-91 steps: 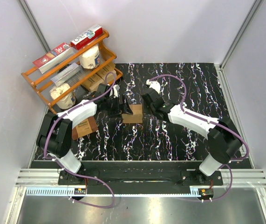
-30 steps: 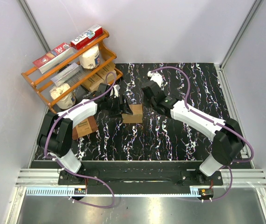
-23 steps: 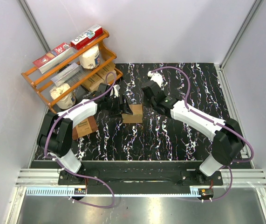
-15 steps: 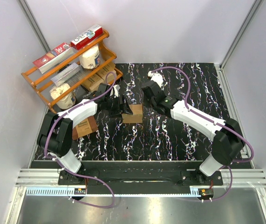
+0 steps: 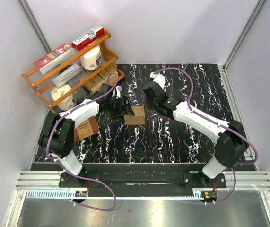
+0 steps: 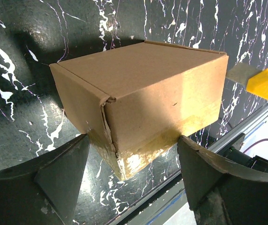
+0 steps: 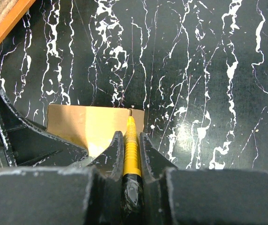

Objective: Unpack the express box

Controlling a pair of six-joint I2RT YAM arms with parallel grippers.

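Small light-brown cardboard express box (image 6: pixel 143 101) sits between the left gripper's (image 6: pixel 131 180) spread fingers; the right gripper (image 7: pixel 131 152) clamps a yellow utility knife (image 7: pixel 132 150) over it.

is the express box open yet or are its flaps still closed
Still closed. The express box shows flat, shut flaps on top, with the left gripper straddling it and the yellow box cutter in the right gripper at its edge.

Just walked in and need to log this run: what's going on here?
Two arms are working on the box in the middle of the table. The left gripper is open, its fingers on either side of the box, not visibly pressing it. The right gripper is shut on a yellow utility knife and holds its blade at the box's far right edge. The flaps look closed, so nothing is unpacked yet.
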